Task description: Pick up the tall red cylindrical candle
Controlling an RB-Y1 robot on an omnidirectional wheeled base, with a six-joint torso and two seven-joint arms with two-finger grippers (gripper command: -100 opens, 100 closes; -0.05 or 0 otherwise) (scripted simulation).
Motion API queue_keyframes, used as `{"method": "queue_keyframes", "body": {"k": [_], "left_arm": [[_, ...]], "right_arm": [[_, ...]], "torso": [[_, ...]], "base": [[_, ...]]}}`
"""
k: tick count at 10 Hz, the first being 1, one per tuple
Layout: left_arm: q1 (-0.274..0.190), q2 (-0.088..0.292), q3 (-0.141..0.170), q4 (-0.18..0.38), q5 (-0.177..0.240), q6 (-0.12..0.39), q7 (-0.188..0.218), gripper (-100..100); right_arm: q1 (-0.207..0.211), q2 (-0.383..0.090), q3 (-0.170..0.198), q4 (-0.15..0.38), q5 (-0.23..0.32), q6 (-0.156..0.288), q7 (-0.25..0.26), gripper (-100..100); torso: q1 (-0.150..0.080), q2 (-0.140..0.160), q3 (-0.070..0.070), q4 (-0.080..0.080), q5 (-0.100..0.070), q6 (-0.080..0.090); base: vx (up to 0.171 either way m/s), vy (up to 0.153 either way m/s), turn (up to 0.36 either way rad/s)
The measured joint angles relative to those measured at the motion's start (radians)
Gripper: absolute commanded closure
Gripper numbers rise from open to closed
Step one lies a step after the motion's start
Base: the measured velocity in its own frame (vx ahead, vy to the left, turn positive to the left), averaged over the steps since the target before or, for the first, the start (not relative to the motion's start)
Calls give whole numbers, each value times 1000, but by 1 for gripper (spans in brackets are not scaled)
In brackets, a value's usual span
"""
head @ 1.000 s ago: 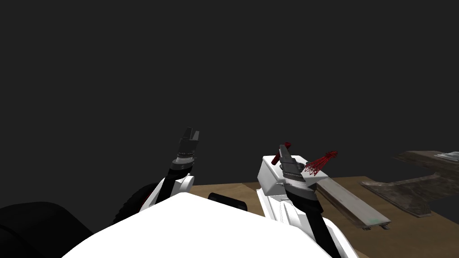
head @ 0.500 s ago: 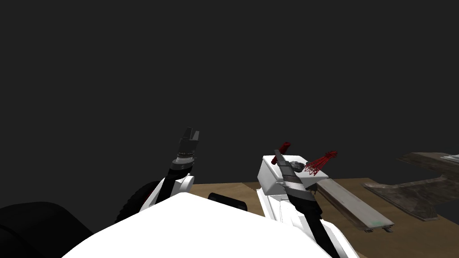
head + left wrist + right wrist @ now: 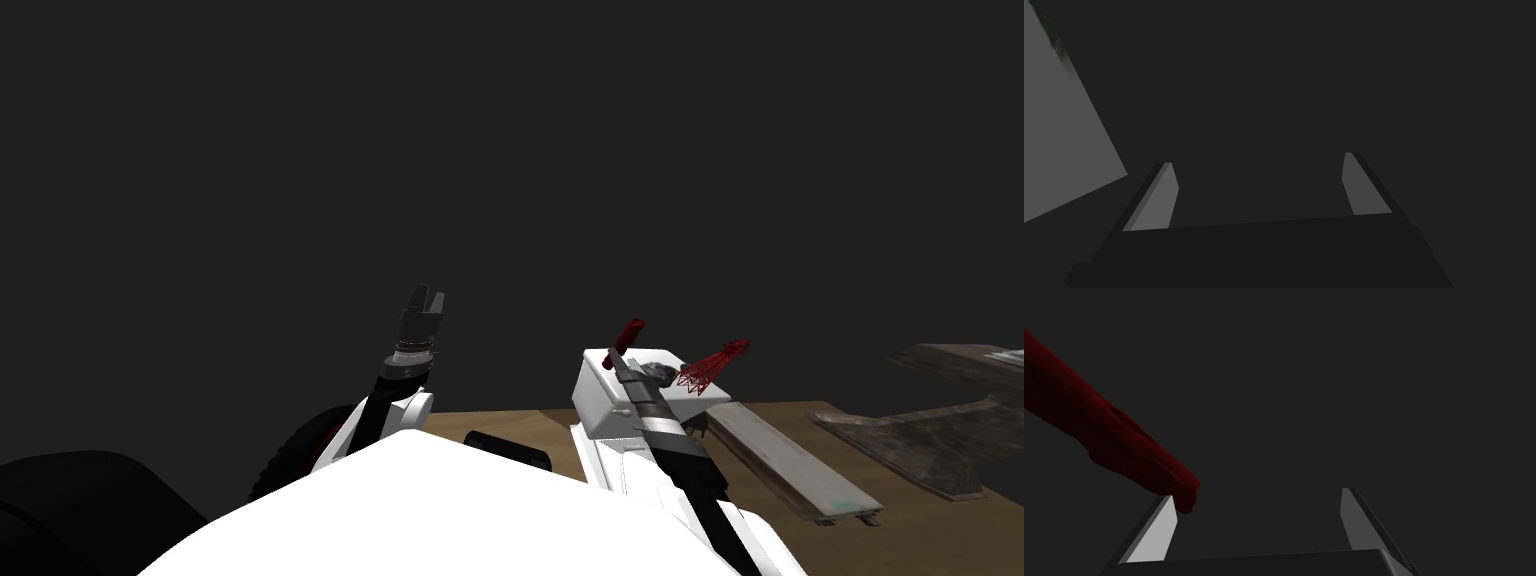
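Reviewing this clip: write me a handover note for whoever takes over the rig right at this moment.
Left gripper: open, empty, raised to the left of the white box.
Right gripper: open, holding nothing, at the white box.
Red candle: outside the right gripper, its end by one fingertip; not gripped.
A red wire-frame object is close by on the box.
Done: the approach. Left: centre the candle between the fingers, close, lift.
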Motion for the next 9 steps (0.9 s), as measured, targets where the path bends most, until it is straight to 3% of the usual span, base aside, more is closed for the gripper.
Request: {"method": "queue_keyframes", "body": {"k": [9], "left_arm": [[0, 0, 0, 0, 0, 0, 0, 0]], "right_arm": [[24, -117, -18, 86, 110, 50, 184, -100]], "torso": [[0, -2, -2, -1, 0, 0]], "base": [[88, -55, -7]]}}
